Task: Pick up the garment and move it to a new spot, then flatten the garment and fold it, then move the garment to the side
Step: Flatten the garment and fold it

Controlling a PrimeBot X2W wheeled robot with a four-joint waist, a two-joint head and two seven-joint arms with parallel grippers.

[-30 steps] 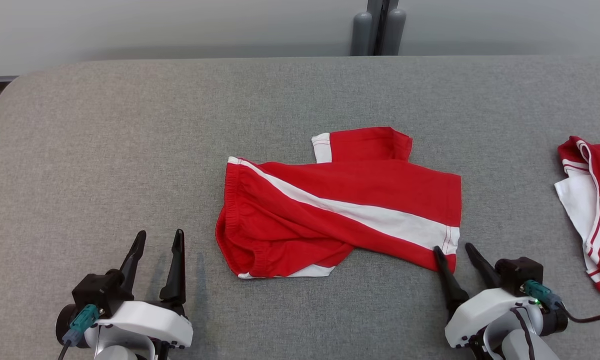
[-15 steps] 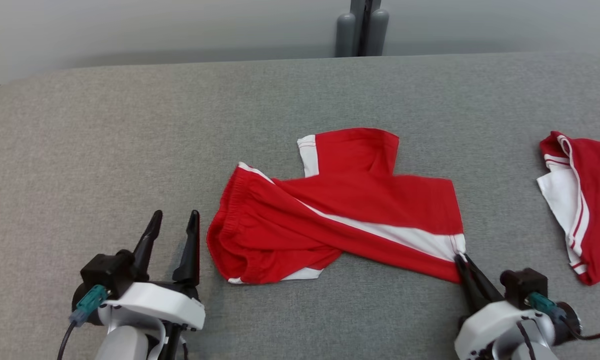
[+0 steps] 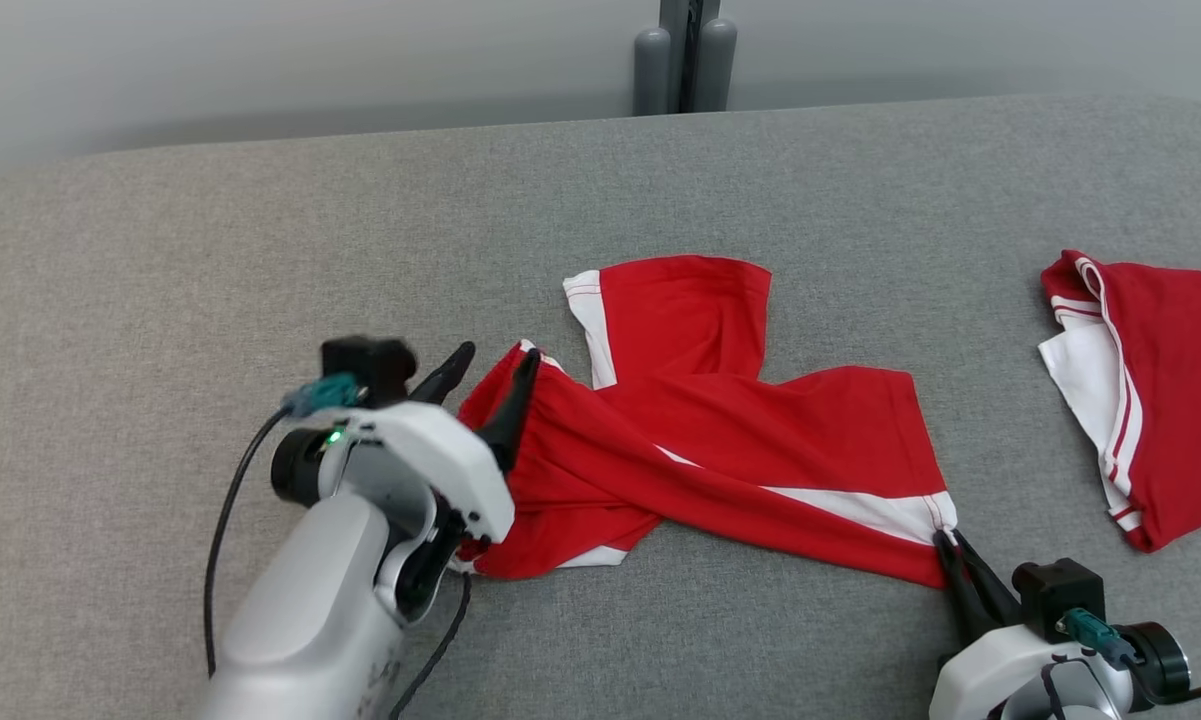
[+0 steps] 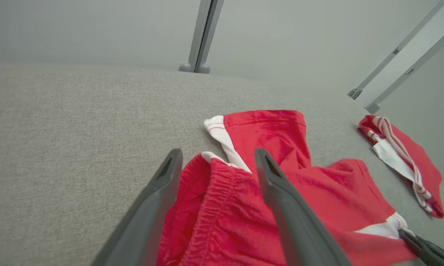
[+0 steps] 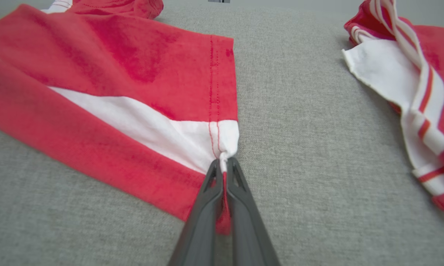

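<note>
1. Red shorts (image 3: pixel 760 440) with a white side stripe, near the middle of the grey fabric-covered table (image 3: pixel 210 250), rumpled rather than flat.
2. Elastic waistband (image 4: pixel 214 207) gathered at the robot's left end and standing up in a fold. Near leg stretched out toward the robot's right. Far leg (image 3: pixel 680 310) lying farther back, its white-trimmed hem turned to the left.
3. White stripe running diagonally along the near leg and ending at the stitched hem.
4. Right gripper (image 5: pixel 225 162) clamped tight on the near corner of that hem, just where the white stripe meets it. Cloth pinched into a small peak between the two dark fingers, with a sliver of red in the gap lower down.
5. Left gripper (image 3: pixel 498 355) spread wide at the waistband end, fingers pointing away from the robot and a little to the right, gripping nothing. In the left wrist view, the waistband's corner between the two fingers. Cannot tell whether either finger touches the cloth.
6. Pale left forearm (image 3: pixel 300 600) reaching in from the lower left of the head view.
7. Second red-and-white garment (image 3: pixel 1160 400) with striped trim, bunched at the table's right side, well apart from the shorts.
8. Beyond the table's far edge, a grey upright post (image 3: pixel 685 55) against a pale wall.
</note>
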